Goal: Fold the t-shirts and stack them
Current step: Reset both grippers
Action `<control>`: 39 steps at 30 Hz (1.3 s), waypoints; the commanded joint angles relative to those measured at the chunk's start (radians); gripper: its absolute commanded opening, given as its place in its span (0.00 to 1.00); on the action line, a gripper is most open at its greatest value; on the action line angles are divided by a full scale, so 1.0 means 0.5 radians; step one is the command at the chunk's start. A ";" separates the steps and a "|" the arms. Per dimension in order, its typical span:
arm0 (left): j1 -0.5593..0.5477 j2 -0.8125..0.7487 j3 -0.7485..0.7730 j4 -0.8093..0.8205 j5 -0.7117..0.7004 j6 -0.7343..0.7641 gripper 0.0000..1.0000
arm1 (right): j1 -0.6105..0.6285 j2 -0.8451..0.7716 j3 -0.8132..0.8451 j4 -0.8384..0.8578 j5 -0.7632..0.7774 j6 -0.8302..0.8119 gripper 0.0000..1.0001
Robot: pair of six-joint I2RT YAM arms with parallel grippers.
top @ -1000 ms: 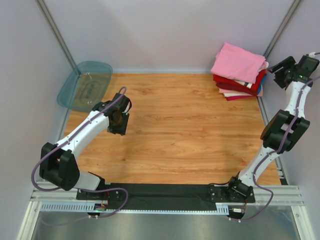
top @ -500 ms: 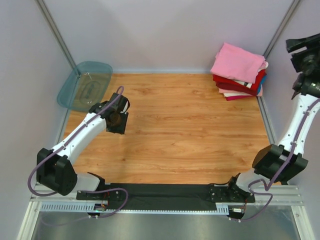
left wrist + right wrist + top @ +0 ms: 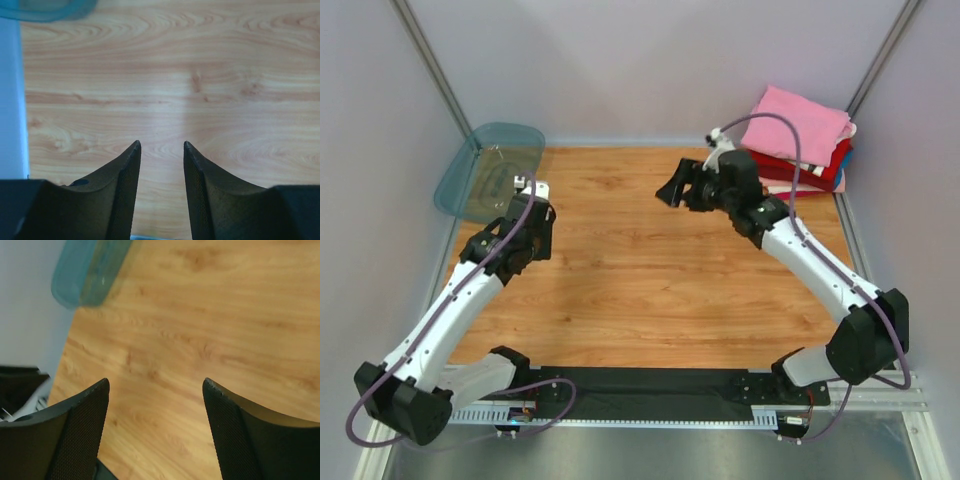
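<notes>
**A:** Two arms are reaching out over the wooden table (image 3: 640, 290). The left gripper (image 3: 161, 145) is hanging above bare board near the left edge. Its fingers are standing a little apart, with nothing between them.

**B:** Noting the same. The teal tray (image 3: 490, 170) is sitting at the far left corner, just beyond that gripper. Its rim is showing at the top of the left wrist view.

**A:** The right gripper (image 3: 672, 190) is pointing leftward over the far middle of the table. Its jaws are spread wide and gripping nothing; only wood grain is showing between them.

**B:** And the t-shirts?

**A:** The stack of t-shirts (image 3: 805, 150) is sitting in the far right corner, behind the right arm's wrist. The pink shirt (image 3: 795, 122) is lying folded on top, the red one (image 3: 820, 172) is lying under it, and a blue edge (image 3: 847, 155) is showing at the right side. Neither gripper is touching the pile.
</notes>
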 commanded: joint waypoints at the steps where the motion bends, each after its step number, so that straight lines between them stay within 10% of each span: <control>1: -0.009 -0.203 -0.094 0.247 -0.239 0.095 0.48 | 0.175 -0.123 -0.210 0.169 0.177 -0.135 0.77; 10: 0.004 -0.807 -1.166 1.562 -0.123 0.772 0.51 | 0.700 -0.191 -0.723 0.345 0.410 -0.138 0.78; 15: 0.379 -0.974 -1.447 1.903 0.196 0.669 0.60 | 0.712 -0.377 -0.943 0.409 0.560 -0.165 0.80; 28: 0.718 0.149 -1.499 2.949 0.586 0.543 0.56 | 0.709 -0.731 -1.211 0.477 0.849 -0.285 0.86; 35: 0.734 0.422 -1.821 3.830 0.724 0.669 0.58 | 0.709 -0.893 -1.419 0.651 0.950 -0.301 0.88; 39: 0.737 0.413 -1.793 3.787 0.727 0.666 0.64 | 0.706 -0.906 -1.483 0.740 0.981 -0.350 0.88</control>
